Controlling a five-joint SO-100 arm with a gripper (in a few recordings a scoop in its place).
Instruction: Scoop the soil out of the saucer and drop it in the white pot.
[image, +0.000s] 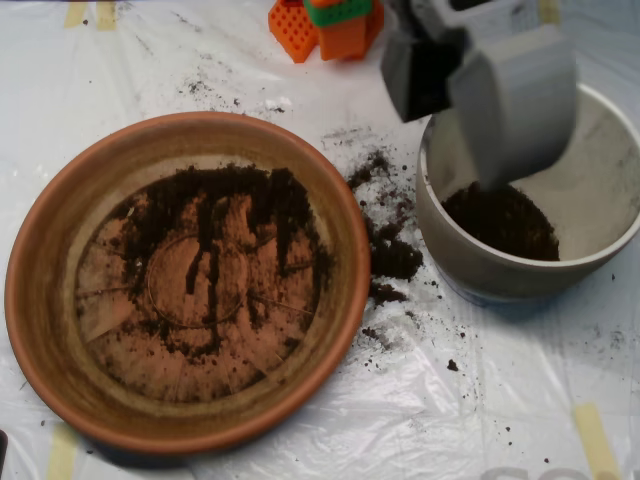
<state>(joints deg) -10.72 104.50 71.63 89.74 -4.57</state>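
My gripper (505, 100) hangs over the white pot (470, 262) at upper right; my jaws are spread wide. Soil (500, 220) lies inside (more streaks the saucer (60, 330) at left). I should release centred, low, avoiding spills onto the worktop (480, 400).

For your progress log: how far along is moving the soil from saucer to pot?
Done: a mound of dark crumbly soil lies in the deep off-white ceramic pot. In hand: nothing; the grey gripper hangs over it. Left: a thin layer in the wide terracotta saucer, plus spilled soil between them.
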